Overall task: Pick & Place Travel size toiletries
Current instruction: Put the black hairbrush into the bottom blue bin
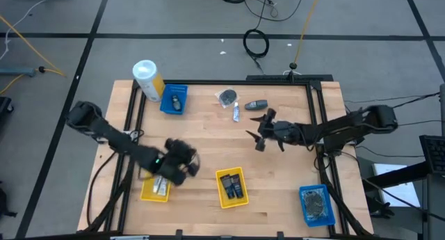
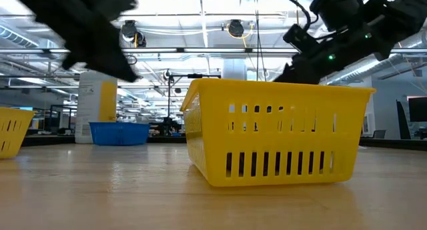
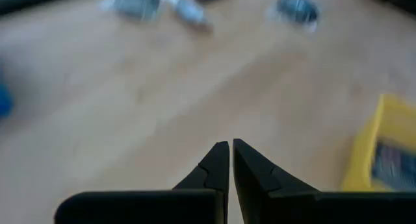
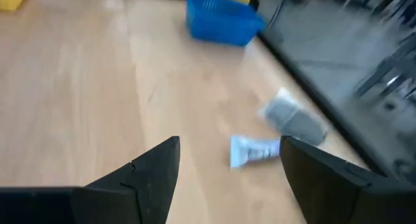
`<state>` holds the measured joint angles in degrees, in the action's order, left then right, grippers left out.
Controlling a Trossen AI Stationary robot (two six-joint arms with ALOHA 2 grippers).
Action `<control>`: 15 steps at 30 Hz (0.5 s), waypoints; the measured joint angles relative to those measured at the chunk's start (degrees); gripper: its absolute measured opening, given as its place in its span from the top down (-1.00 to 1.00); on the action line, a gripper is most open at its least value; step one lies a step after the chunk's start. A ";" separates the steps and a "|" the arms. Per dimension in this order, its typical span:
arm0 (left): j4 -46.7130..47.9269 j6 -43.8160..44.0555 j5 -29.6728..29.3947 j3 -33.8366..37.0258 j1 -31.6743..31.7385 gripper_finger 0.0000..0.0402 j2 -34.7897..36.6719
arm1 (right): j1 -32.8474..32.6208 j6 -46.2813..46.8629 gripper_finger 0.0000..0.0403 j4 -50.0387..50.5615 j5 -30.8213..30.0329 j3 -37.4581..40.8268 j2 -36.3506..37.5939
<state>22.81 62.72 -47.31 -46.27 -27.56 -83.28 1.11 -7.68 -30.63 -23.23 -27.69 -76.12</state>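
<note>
We see the right gripper spread wide above a tube and grey packet near the table's far edge. The left gripper, pinched empty, hovers near its left front.

Wooden tabletop with black frame. White-and-yellow canister upright at far left corner, blue tray just beside. Two yellow trays near front: one centre, one left. Second blue tray front right. Black cable coil on floor beyond.
</note>
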 joint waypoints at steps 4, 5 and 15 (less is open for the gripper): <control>-14.59 -21.00 4.80 1.22 11.84 0.90 0.00 | 1.16 2.44 -0.27 1.11 4.87 2.18 1.16; -18.09 -25.35 6.41 1.22 14.59 0.90 0.00 | 1.33 2.71 -0.27 1.09 5.68 2.86 1.20; -44.68 -51.87 16.69 1.08 34.82 0.90 -9.25 | -0.02 14.09 -0.27 -2.39 7.37 9.23 1.20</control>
<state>-21.87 10.85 -30.62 -45.19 7.25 -92.53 1.09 6.40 -33.02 -15.86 -18.47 -74.91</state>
